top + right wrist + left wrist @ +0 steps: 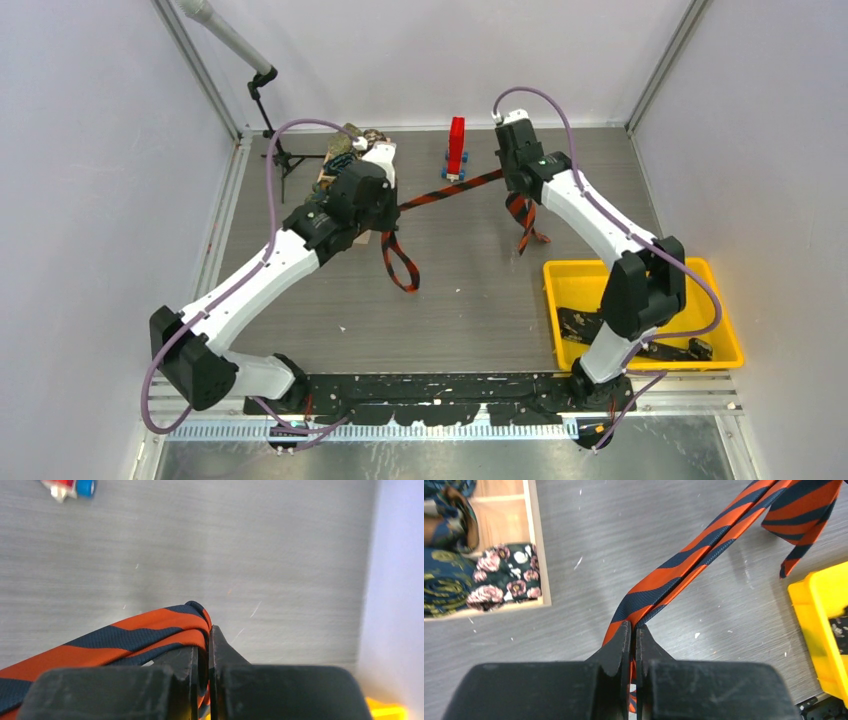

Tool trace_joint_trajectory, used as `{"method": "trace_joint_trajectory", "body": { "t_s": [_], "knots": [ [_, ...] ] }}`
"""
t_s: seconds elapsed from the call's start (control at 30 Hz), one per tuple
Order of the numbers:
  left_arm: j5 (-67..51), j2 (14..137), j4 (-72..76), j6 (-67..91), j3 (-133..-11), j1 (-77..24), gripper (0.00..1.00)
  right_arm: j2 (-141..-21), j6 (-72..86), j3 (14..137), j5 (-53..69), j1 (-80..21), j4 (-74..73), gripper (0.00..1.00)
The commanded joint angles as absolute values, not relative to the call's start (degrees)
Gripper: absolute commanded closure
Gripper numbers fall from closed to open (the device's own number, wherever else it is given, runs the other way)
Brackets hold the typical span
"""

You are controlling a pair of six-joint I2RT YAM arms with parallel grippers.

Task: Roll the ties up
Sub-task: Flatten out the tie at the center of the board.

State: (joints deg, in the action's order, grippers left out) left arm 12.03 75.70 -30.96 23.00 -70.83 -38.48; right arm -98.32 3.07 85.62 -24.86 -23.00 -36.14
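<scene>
Spanning the far half of the table (470, 300), the orange-and-navy striped tie (450, 190) hangs taut in the air. Its long axis runs from beside the wooden box (536, 555) at the far left toward the far-right corner. The left gripper (634, 630) is clamped on one end of that span and the right gripper (207, 630) on the other. Loose tails droop below each, so neither arm is nearer.

Woven cloth tie (684, 569) on matt grained table (624, 530).
</scene>
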Motion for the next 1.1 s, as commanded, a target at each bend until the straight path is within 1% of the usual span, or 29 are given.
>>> {"method": "trace_joint_trajectory", "body": {
  "t_s": [0.0, 0.13, 0.2, 0.3, 0.37, 0.4, 0.43, 0.5, 0.53, 0.57, 0.63, 0.7, 0.77, 0.83, 0.93, 1.07],
  "knots": [
    [16.13, 73.61, -39.22, 16.05, -77.60, -37.90, 1.00, -91.48, -17.55, 84.72, -39.77, -20.54, -20.47, 1.00],
    [16.74, 72.08, -44.36, 11.42, -81.11, -38.00, 1.00, -86.65, -30.16, 80.18, -39.49, -21.35, -7.62, 1.00],
    [20.17, 70.62, -46.39, 9.63, -80.62, -38.12, 1.00, -83.97, -36.58, 73.70, -37.32, -22.59, 1.39, 1.00],
    [23.27, 68.04, -48.78, 7.78, -77.45, -38.14, 1.00, -82.34, -48.55, 60.64, -32.47, -25.95, 12.86, 1.00],
    [22.92, 66.54, -49.12, 9.17, -73.57, -38.15, 1.00, -84.59, -50.89, 54.08, -34.32, -28.92, 17.60, 1.00],
    [22.11, 65.91, -49.17, 10.31, -71.62, -38.34, 1.00, -86.16, -49.78, 52.09, -36.06, -30.30, 18.49, 0.96],
    [21.27, 65.64, -49.51, 11.98, -69.76, -38.47, 1.00, -87.38, -47.98, 50.19, -37.42, -31.55, 19.22, 0.86],
    [19.96, 65.72, -50.87, 15.45, -66.69, -39.13, 1.00, -88.74, -45.43, 47.02, -39.28, -34.35, 21.76, 0.59],
    [19.19, 65.82, -51.64, 16.46, -65.30, -39.74, 1.00, -88.66, -44.41, 46.09, -39.47, -35.90, 23.14, 0.49],
    [18.72, 65.77, -52.08, 17.34, -63.95, -40.44, 1.00, -88.20, -42.88, 45.84, -39.46, -36.96, 23.75, 0.46],
    [18.71, 65.51, -52.73, 18.42, -61.38, -42.12, 1.00, -86.00, -36.56, 48.04, -38.27, -38.03, 20.56, 0.43],
    [18.80, 64.85, -52.76, 18.85, -60.18, -43.06, 1.00, -82.49, -29.48, 51.10, -33.61, -38.02, 13.56, 0.41],
    [18.81, 64.34, -52.95, 19.24, -59.49, -43.15, 1.00, -77.81, -24.43, 53.16, -25.66, -38.03, 7.41, 0.40],
    [18.80, 64.08, -53.88, 19.67, -59.28, -43.15, 1.00, -73.23, -17.54, 54.88, -12.10, -37.49, 1.22, 0.38],
    [19.30, 64.17, -54.86, 20.21, -58.97, -43.17, 1.00, -68.61, -10.65, 55.45, 5.15, -36.96, -7.21, 0.27],
    [18.63, 63.70, -54.32, 20.30, -58.40, -43.24, 1.00, -64.49, -6.34, 52.65, 15.02, -36.92, -10.76, 0.25]
  ]
}}
